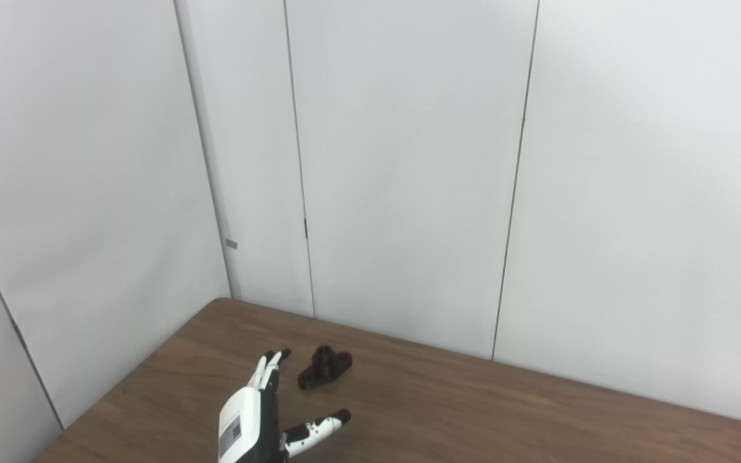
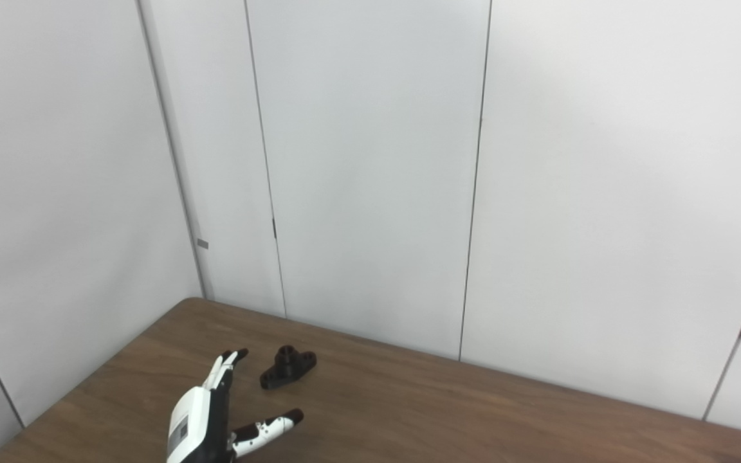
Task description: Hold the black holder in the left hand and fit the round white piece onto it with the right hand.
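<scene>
— Where's the holder (image 1: pixel 325 368)?

— Lying on the table (image 1: pixel 473 411), near the back left corner. My left hand (image 1: pixel 261 411) is just beside it, empty and spread, fingers (image 1: pixel 271 364) reaching past its left end, thumb out on the near side. I'd say not touching yet.

— So how far along?

— Barely begun, I judge. The holder isn't gripped, and nothing is fitted.

— The white piece? Your right hand?

— Neither shows; only a pale sliver at the right eye view's bottom corner, too small to tell.

— Anything in the way?

— Only the wall panels (image 1: pixel 409 161) behind; nothing lies between hand and holder.
</scene>
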Robot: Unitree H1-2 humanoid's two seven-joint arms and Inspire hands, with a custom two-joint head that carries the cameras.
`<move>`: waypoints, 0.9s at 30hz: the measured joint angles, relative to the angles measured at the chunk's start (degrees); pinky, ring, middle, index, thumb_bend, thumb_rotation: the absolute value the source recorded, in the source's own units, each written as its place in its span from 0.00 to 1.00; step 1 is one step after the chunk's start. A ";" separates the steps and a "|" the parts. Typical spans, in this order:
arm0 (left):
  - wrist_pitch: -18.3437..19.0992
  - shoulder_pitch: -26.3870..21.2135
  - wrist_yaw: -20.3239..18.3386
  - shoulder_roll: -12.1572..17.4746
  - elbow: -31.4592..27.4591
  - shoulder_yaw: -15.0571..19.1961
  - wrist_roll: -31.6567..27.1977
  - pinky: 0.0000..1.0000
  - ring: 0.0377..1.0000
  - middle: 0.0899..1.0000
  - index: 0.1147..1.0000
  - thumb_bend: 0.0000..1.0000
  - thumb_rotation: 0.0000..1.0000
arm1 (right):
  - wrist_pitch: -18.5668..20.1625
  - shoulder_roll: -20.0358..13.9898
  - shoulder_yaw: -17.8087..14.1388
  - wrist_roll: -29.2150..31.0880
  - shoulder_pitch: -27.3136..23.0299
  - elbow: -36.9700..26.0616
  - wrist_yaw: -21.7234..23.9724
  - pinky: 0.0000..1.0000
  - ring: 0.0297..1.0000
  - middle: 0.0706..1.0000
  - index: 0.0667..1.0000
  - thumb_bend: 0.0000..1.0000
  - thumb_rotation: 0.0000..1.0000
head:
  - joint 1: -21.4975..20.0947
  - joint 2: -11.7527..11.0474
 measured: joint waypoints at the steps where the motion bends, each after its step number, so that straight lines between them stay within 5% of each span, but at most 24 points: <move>1: 0.56 -0.40 0.15 0.44 0.85 -0.13 0.45 0.95 0.96 0.96 0.87 1.00 0.41 | -0.07 -0.05 -0.09 0.01 0.04 -0.01 0.04 0.91 0.94 0.95 0.91 0.86 0.83 | 0.18 0.09; 17: 8.05 -5.20 -1.30 3.42 10.64 0.00 -4.09 1.00 1.00 1.00 0.86 1.00 0.35 | -1.08 -0.39 -0.21 0.17 0.39 0.03 0.90 0.94 0.95 0.97 0.91 0.83 0.83 | 0.62 1.32; 27: 8.43 -10.16 0.89 5.61 18.33 -0.70 -5.33 1.00 0.99 1.00 0.84 1.00 0.36 | -1.02 -1.33 -0.36 0.89 1.96 -0.65 1.66 0.93 0.95 0.97 0.91 0.86 0.83 | 0.27 1.93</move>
